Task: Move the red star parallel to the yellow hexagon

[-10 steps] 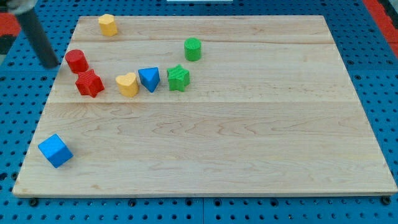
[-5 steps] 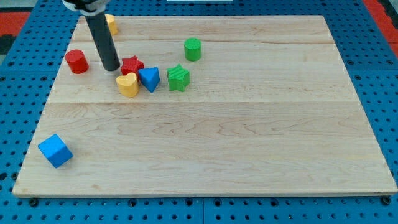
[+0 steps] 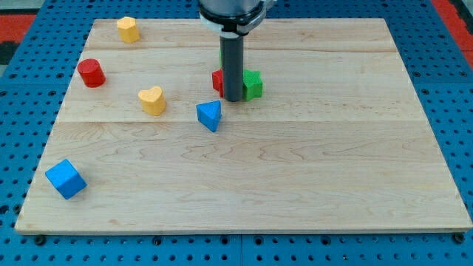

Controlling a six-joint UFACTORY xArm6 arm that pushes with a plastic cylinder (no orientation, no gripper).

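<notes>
Since the earlier frames the rod has swept from the frame's left edge to upper centre, the red star-shaped block point(image 3: 217, 80) has gone with it from beside the red cylinder to just left of centre-top, the green star block point(image 3: 253, 84) has shifted right, and the blue triangular block point(image 3: 210, 115) has slid down-right away from the yellow heart

Now: dark rod comes down from top centre; its tip point(image 3: 233, 99) sits on the light wooden board point(image 3: 295, 162) between the red star and the green star, touching or nearly touching both, rod hiding most of the red star so only a sliver shows at its left. Arm has no hand or jaws, just the plain rod, nothing pinched. Small bit of green shows behind the rod above the red star, likely the green cylinder, mostly hidden, cannot tell for sure

Yellow hexagon block point(image 3: 128, 29) in upper left of frame near board's top edge, well apart from the red star, which lies lower and far to its right. Red cylinder block point(image 3: 92, 72) at left, below the hexagon. Yellow heart-shaped block point(image 3: 152, 100) left of centre, apart from the blue triangle to its lower right. Blue cube block point(image 3: 65, 179) lower left corner, alone. Blue pegboard surface point(image 3: 22, 148) surrounds the board
</notes>
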